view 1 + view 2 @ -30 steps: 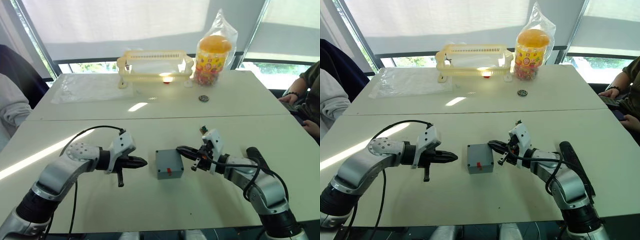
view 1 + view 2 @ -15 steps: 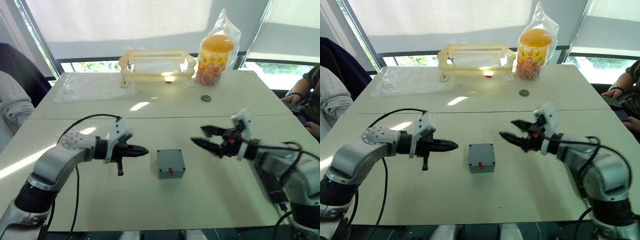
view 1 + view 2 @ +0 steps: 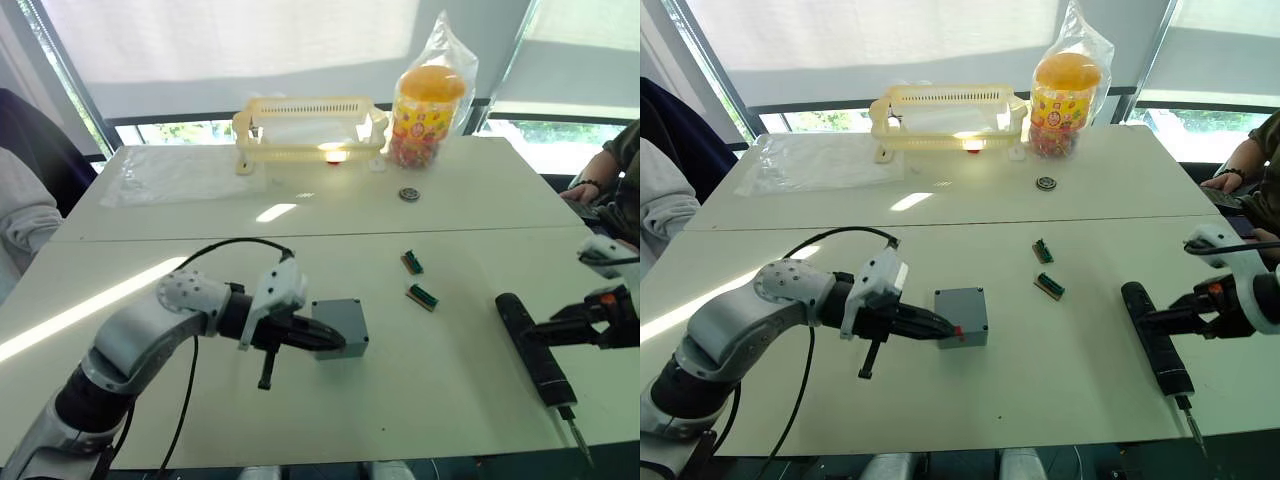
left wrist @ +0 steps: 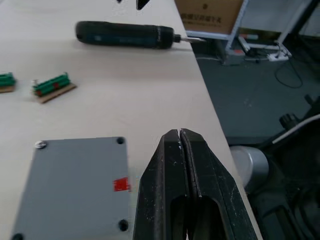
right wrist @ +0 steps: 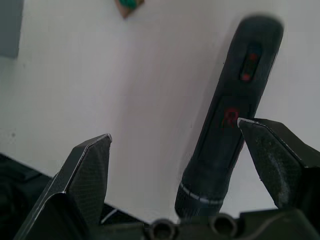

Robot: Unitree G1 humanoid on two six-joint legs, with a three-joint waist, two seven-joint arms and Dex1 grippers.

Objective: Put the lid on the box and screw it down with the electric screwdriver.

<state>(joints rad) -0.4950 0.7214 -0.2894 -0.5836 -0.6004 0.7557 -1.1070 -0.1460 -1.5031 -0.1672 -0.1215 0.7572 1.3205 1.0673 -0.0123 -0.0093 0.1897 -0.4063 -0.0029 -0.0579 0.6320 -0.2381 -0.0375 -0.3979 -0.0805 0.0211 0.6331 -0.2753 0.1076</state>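
1. In the head camera's two eye views, the small square grey plastic box point(image 3: 961, 316), its flat grey lid point(image 4: 75, 187) already seated on top and a red mark on its near side, sat near the middle of the pale surface point(image 3: 970, 220). The left pincer point(image 3: 940, 327) had its black fingers pressed together at the box's left side, holding nothing; whether the tips touched the box could not be told. The long black cylindrical electric screwdriver point(image 3: 1154, 340) lay flat on the right, its thin metal bit towards the near edge. The right pincer point(image 3: 560, 328) reached in from the right, just beside the tool's body. Two small green connector pieces point(image 3: 1048, 286) lay between box and screwdriver. Farther back stood a cream plastic basket point(image 3: 946, 122), a clear bagged jar with an orange lid point(image 3: 1064, 92), a flat clear plastic bag point(image 3: 820, 160) and a small dark round disc point(image 3: 1045, 184). A person's hand point(image 3: 1220, 184) rested at the right edge.

2. In the left wrist view, the closed fingers point(image 4: 172, 195) lay beside the lidded box, with screw heads at the lid's corners. The screwdriver lay beyond at the surface's edge.

3. In the right wrist view, the pincer was wide open, empty; one finger point(image 5: 277, 152) hovered above the screwdriver's body, the other well clear.
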